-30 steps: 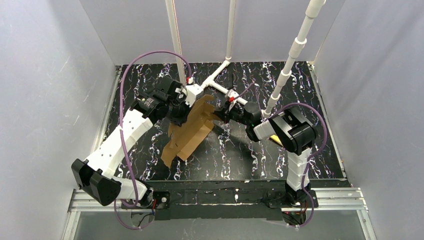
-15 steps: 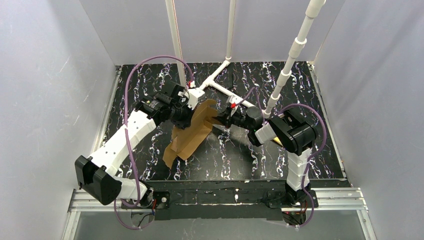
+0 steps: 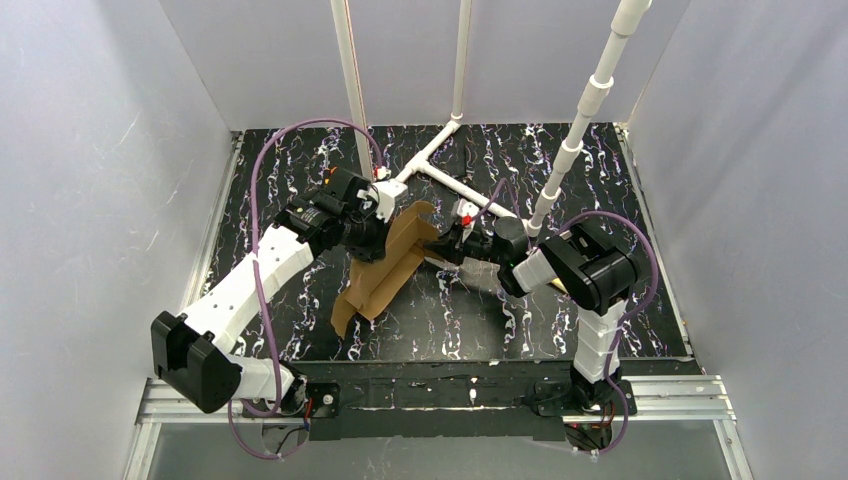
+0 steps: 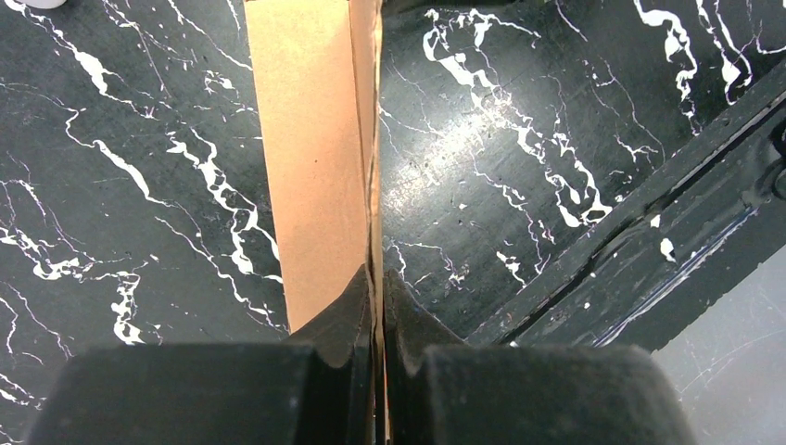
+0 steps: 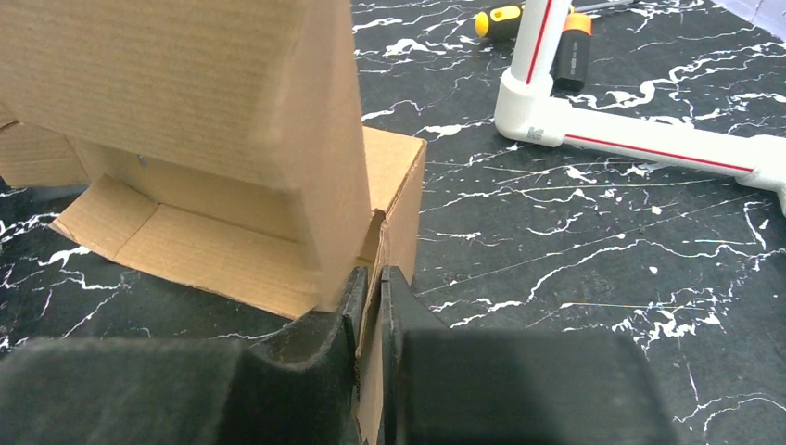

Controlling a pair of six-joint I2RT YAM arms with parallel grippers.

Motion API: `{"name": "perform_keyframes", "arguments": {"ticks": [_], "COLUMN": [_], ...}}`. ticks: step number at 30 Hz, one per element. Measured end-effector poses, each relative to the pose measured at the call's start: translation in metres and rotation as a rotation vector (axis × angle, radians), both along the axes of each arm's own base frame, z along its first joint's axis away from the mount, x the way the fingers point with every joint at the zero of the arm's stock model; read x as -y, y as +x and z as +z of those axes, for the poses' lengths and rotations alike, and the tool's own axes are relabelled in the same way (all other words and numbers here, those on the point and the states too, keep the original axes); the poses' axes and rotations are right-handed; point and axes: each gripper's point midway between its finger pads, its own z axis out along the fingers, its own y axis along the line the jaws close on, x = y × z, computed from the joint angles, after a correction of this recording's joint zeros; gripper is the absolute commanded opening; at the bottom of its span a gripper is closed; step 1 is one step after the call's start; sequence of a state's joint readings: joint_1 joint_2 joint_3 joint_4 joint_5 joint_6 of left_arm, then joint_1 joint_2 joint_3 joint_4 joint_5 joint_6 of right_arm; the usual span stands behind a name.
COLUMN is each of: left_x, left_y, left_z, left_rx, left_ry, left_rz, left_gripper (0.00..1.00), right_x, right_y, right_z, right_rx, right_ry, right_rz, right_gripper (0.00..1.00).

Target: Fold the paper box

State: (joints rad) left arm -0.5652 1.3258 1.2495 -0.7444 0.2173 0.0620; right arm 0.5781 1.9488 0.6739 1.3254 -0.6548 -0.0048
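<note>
Left gripper pinches paper box, lengthwise near-left to far-right.

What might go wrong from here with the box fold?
The left end effector and right end effector pinch only thin edges of the box; it may slip out. The right one grips near a corner flap, so pulling may tear or crease it. The white pipe lies close by; the box may snag.
</note>
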Motion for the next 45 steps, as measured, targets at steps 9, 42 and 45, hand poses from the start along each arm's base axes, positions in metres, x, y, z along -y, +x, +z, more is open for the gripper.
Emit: {"name": "perform_keyframes", "arguments": {"ticks": [9, 42, 45], "left_x": [0.0, 0.0, 0.0], "left_y": [-0.002, -0.003, -0.003], "left_z": [0.005, -0.005, -0.005], "left_rx": [0.009, -0.014, -0.015], "left_ry": [-0.026, -0.011, -0.008], "left_rz": [0.023, 0.017, 0.015], "left_gripper": [0.0, 0.0, 0.0], "right_x": [0.001, 0.002, 0.003], "right_y": [-0.004, -0.016, -0.014], "right_z": [-0.003, -0.004, -0.003], "right_rx": [-0.01, -0.139, -0.148], "right_ry": [-0.018, -0.091, -0.105], "right_rz": [0.015, 0.225, 0.245], "right_gripper": [0.27, 0.47, 0.47]}}
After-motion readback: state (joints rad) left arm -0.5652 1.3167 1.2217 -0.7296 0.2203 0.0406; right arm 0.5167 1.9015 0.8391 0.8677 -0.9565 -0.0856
